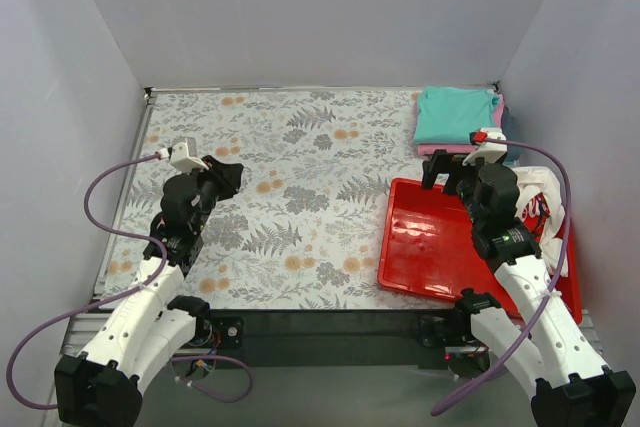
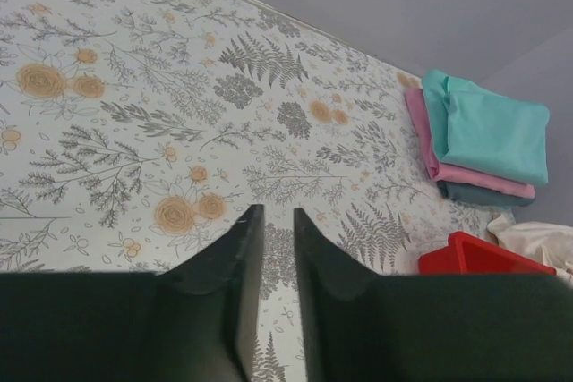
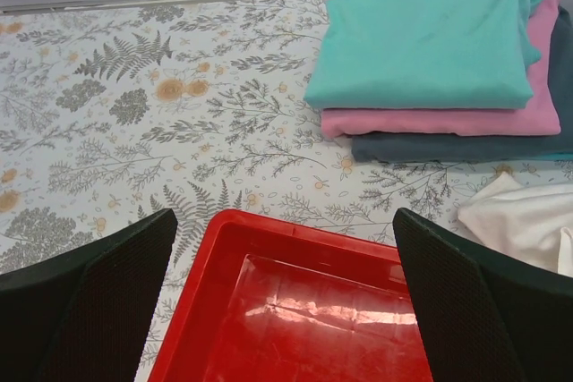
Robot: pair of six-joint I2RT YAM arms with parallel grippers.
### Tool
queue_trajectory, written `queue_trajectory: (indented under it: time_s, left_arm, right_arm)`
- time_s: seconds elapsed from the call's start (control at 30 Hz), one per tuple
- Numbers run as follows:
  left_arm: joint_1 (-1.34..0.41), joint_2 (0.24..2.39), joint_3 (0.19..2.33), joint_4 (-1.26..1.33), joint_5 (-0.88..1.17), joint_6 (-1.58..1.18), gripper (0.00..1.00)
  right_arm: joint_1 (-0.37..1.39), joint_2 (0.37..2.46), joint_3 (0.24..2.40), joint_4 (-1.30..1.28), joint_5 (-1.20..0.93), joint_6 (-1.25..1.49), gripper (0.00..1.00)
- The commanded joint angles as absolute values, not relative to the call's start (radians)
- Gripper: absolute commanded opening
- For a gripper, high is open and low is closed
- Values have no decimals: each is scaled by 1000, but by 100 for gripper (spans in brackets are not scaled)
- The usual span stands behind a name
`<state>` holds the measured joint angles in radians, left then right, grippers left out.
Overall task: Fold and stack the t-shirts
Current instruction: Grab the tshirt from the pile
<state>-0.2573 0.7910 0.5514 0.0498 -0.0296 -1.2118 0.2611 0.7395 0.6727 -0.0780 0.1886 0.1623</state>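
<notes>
Three folded t-shirts are stacked at the far right corner: teal (image 1: 457, 114) on top, pink (image 3: 439, 121) under it, dark blue-grey (image 3: 457, 147) at the bottom. A crumpled white t-shirt (image 1: 535, 197) with a bit of red print lies at the right side of the red tray, partly hidden by my right arm. My right gripper (image 1: 440, 179) hangs wide open over the tray's far rim (image 3: 295, 225), with nothing between its fingers. At the left, over the bare floral cloth, my left gripper (image 1: 232, 175) is nearly shut, a slim gap at its tips (image 2: 277, 212), holding nothing.
The red plastic tray (image 1: 420, 247) sits at the near right and has the crumpled white t-shirt at its right side. A floral tablecloth (image 1: 300, 177) covers the table. Grey walls close in the left, back and right sides.
</notes>
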Motion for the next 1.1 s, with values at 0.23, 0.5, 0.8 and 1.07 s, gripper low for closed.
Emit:
queue_trajectory:
  time_s: [0.23, 0.5, 0.8, 1.07]
  left_arm:
    - [-261, 770, 517, 110, -8, -1197, 79]
    - [-262, 755, 508, 118, 68, -1210, 79]
    - [-265, 703, 495, 75, 38, -1247, 80]
    - [-307, 660, 494, 66, 25, -1249, 82]
  right_arm:
    - [256, 761, 736, -133, 352, 149, 98]
    - [255, 836, 792, -429, 485, 230, 98]
    - [233, 839, 709, -469, 692, 311, 98]
    - [74, 914, 650, -511, 617, 408, 98]
